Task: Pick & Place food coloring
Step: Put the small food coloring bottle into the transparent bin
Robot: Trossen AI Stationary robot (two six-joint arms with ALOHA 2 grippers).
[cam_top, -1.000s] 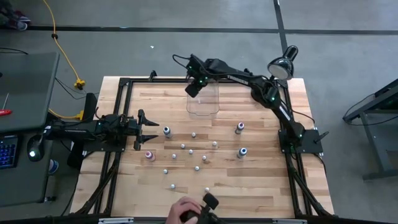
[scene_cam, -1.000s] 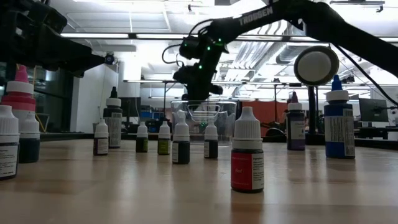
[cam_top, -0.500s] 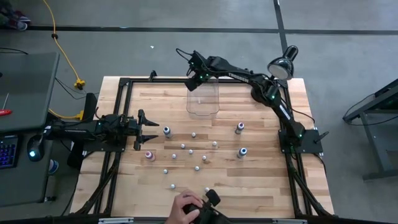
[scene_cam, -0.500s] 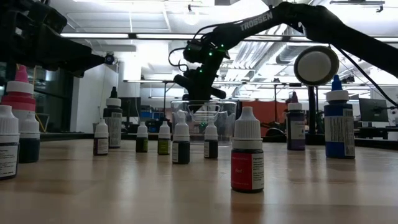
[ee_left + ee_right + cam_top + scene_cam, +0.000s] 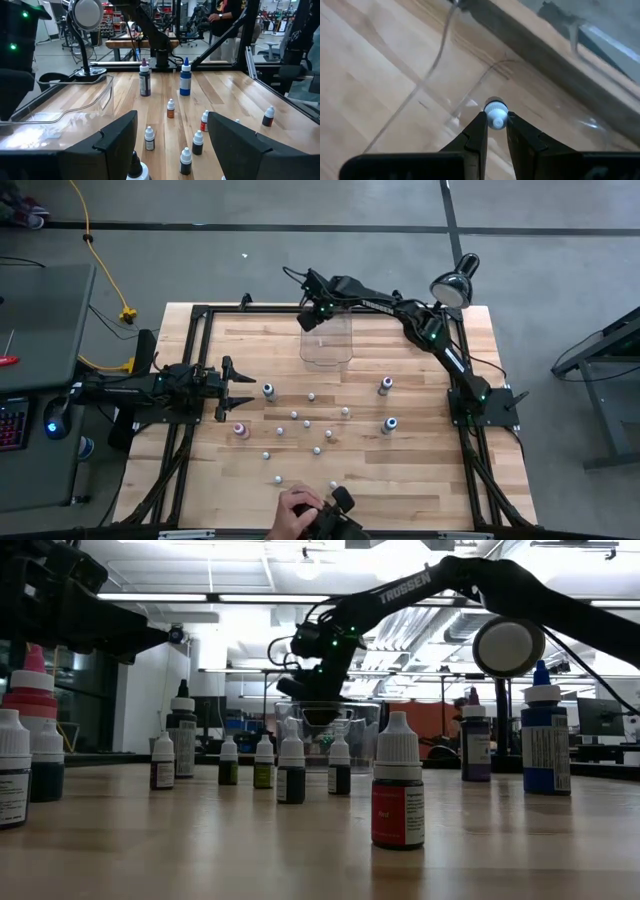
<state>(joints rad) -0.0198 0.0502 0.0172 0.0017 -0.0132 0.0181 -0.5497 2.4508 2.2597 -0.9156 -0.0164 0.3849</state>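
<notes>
Wooden tabletop below, the right gripper [image 5: 494, 131] pinches a small white-capped food coloring bottle [image 5: 495, 118] — cap up between its jaws — directly over the clear bin [image 5: 326, 343] at the far edge. Release should drop it inside. Left gripper [image 5: 240, 388] waits spread, near the scattered bottles [image 5: 300, 423].

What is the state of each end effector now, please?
Left end effector: open, holding nothing.
Right end effector: closed on a small bottle, over the clear bin.
</notes>
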